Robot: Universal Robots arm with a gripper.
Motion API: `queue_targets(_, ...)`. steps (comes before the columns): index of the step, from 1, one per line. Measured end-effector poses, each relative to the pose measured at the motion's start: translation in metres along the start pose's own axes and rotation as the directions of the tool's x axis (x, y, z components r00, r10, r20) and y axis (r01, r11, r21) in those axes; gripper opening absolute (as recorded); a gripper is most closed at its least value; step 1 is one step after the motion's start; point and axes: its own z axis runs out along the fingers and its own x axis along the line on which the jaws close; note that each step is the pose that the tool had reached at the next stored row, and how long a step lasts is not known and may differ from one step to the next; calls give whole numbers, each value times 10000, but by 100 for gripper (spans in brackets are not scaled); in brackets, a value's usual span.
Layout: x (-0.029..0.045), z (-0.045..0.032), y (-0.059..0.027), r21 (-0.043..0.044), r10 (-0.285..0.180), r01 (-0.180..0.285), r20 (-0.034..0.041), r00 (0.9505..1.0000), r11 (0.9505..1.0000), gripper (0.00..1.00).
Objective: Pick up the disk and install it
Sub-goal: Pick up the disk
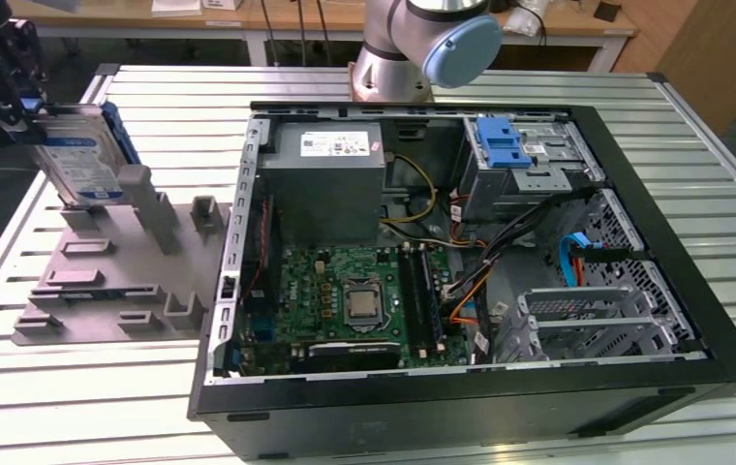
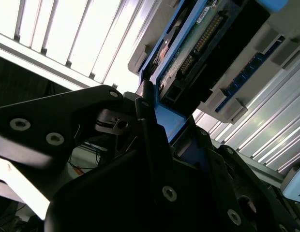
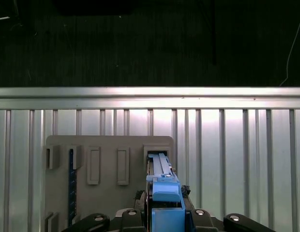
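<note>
Nearly upright, the disk (image 1: 80, 160) hangs at the exterior view's far left, its labelled face showing and a blue frame around its edges. The black claw (image 1: 35, 108) is closed on its upper end, and in the second wrist view dark fingers (image 2: 149, 130) press the blue frame from both sides. Its lower end sits at a slot of the grey holder (image 1: 97, 281); contact there cannot be told. The holder lies on the ribbed metal surface (image 1: 84, 387), beside an open computer case (image 1: 472, 407).
</note>
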Motion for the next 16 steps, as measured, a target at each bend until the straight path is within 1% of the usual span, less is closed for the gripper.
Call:
queue_targets(8, 0, -19, 0, 1, 0, 0, 1, 10000, 10000, 36)
queue_targets(10, -1, -77, 2, 1, 0, 0, 0, 10000, 10000, 36)
queue_targets(16, -1, -81, 2, 2, 0, 0, 1, 10000, 10000, 36)
